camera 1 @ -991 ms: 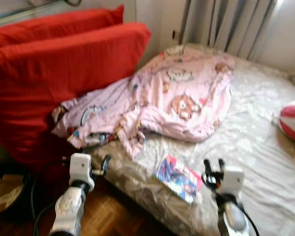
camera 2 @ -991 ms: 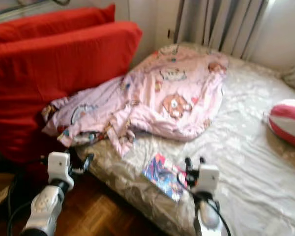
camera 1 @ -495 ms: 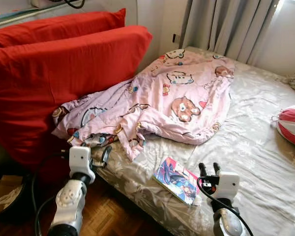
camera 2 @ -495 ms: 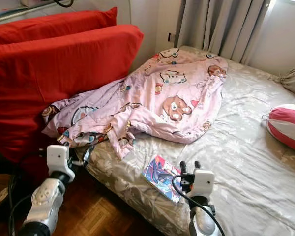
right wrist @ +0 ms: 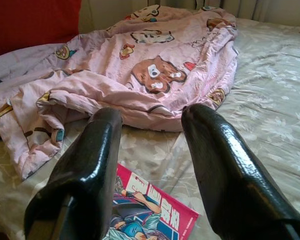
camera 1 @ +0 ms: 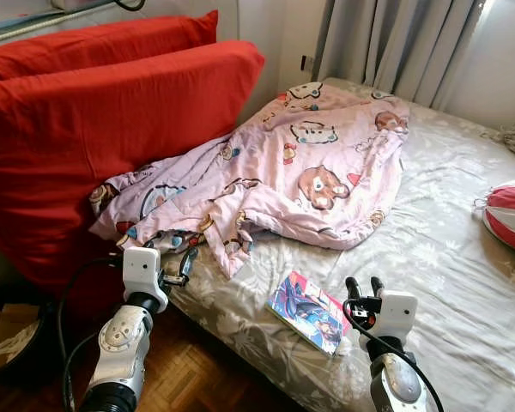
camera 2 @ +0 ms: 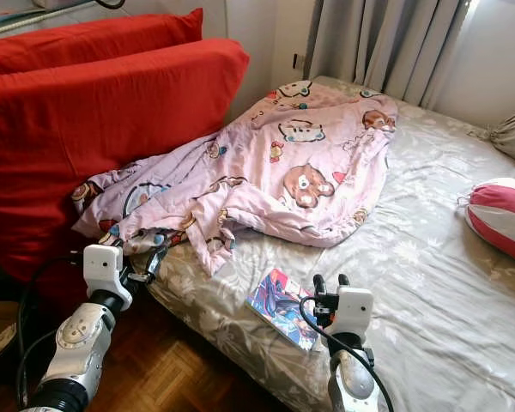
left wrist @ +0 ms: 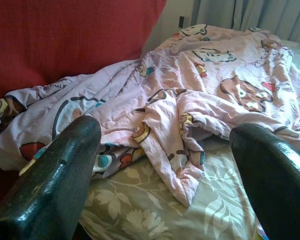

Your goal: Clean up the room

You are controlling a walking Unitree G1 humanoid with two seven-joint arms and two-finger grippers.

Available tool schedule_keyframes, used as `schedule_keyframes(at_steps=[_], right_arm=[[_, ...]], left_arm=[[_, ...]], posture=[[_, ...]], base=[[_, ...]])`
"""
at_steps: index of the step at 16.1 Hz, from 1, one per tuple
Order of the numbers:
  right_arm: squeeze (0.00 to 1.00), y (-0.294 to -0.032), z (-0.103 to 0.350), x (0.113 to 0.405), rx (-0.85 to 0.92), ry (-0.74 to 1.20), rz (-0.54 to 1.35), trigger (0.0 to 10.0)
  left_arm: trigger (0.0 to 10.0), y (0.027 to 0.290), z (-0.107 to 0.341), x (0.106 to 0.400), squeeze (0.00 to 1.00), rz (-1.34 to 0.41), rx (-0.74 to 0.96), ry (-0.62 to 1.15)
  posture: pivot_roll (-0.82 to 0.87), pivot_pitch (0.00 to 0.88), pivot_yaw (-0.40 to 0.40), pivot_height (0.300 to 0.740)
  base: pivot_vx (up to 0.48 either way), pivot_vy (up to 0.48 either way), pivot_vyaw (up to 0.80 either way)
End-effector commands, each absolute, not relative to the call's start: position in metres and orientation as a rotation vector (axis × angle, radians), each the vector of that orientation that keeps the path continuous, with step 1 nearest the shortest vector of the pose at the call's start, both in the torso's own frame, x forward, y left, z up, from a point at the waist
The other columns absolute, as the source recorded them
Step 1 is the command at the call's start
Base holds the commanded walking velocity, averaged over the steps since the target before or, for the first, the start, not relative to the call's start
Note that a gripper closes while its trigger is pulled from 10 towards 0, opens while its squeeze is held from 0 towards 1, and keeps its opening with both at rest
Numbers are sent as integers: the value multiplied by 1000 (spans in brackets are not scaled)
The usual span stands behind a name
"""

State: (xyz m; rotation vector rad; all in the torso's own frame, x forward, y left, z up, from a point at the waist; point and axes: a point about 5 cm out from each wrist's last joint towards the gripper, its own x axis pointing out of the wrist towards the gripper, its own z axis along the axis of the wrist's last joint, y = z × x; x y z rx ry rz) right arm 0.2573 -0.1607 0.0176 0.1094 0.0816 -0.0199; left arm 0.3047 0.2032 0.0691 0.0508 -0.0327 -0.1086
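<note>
— Where do your tools sit?
— Your left tool (camera 1: 185, 264) hovers at the bed's (camera 1: 463, 283) near edge, fingers apart, by the pink blanket's (camera 1: 309, 172) crumpled end. Your right tool (camera 1: 366, 287) is parted too, just beside the comic book (camera 1: 309, 312).
— And the book?
— Flat near the bed's front edge, blanket bunched toward the red cushions (camera 1: 94, 129).
</note>
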Motion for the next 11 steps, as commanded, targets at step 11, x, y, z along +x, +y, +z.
schedule_keyframes(at_steps=[11], right_arm=[[0,-156,20,261,131,89,-1,10000]], left_arm=[[10000,198,73,306,0,-131,46,-36]], posture=[[-28,109,-35,671]], base=[[0,0,0]])
